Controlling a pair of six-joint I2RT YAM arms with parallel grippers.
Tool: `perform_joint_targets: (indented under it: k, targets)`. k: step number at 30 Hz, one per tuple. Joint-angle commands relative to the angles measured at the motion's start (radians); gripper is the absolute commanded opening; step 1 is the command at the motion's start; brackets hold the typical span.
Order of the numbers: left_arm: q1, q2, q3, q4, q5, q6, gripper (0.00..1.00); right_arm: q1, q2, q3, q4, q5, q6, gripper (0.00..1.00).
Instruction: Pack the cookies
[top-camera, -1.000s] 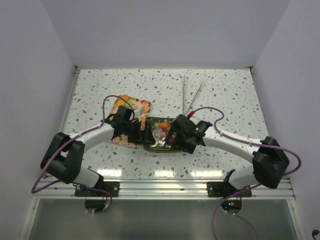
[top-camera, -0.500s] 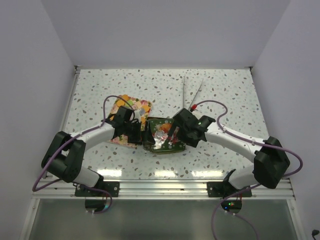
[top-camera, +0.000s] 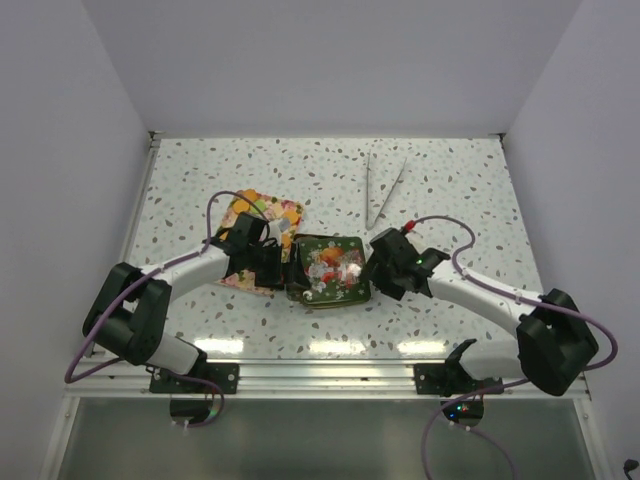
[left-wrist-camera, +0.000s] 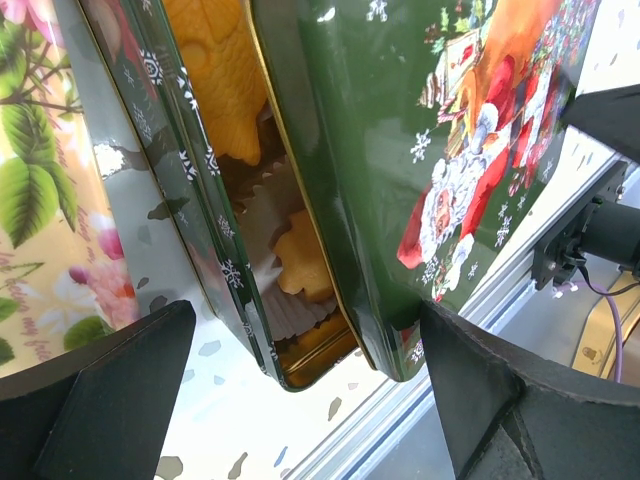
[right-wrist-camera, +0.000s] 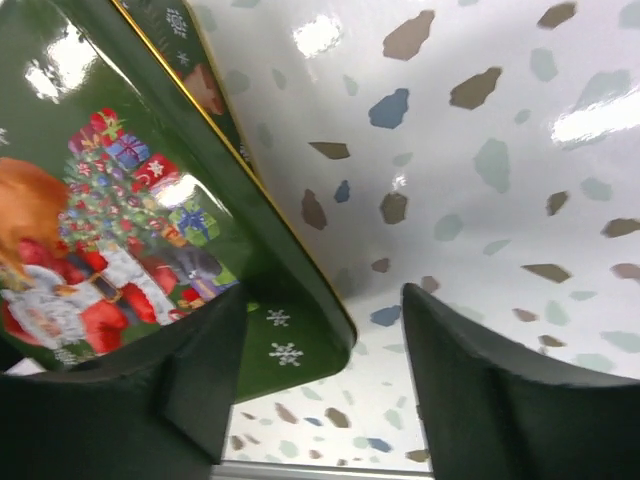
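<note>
Because the lid (left-wrist-camera: 400, 120) sits skewed over the tin (left-wrist-camera: 185, 220) rather than seated on it, a long gap shows along one side. Through that gap the left wrist view catches the cookies (left-wrist-camera: 298, 262), golden star-edged pieces lying in white paper cups (left-wrist-camera: 268, 305) inside the tin. Nearest the arm bases, the two grippers work low on either side of that tin. The left gripper (left-wrist-camera: 307, 320) has its fingers spread as wide as they go, flanking a corner of the tin and lid with no contact visible. This looks like a bracing stance, meant to stop the tin sliding when the lid is pushed. The right gripper (right-wrist-camera: 325, 300) comes in from the opposite side. Its fingers stand apart with a corner of the lid between them, one close against the rim and the other clear of it over the speckled table (right-wrist-camera: 480, 150), so nothing is pinched. By this layout the step in hand seems to be squaring the lid and closing it, with the cookies already packed. Just beyond the left gripper, a flowered mat (top-camera: 250, 208) lies beside the tin. Farthest off, a pair of metal tongs (top-camera: 368, 190) rests alone, well apart from both arms and probably set aside as no longer needed.
</note>
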Motion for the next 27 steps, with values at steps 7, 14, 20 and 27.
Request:
perform_joint_targets:
  k: [7, 14, 20, 27]
  targets:
    - [0.003, -0.012, 0.034, -0.031, -0.028, 0.033, 1.0, -0.003, -0.128, -0.053, 0.067, 0.077, 0.07, 0.25]
    - [0.003, -0.017, 0.033, -0.032, -0.033, 0.033, 1.0, -0.015, -0.161, -0.067, -0.018, 0.103, 0.086, 0.18]
    - [0.003, -0.02, 0.037, -0.037, -0.033, 0.032, 1.0, -0.015, -0.072, -0.034, -0.103, 0.099, 0.091, 0.06]
    - [0.003, -0.031, 0.03, -0.046, -0.036, 0.032, 1.0, -0.017, 0.023, -0.004, -0.037, 0.05, 0.051, 0.05]
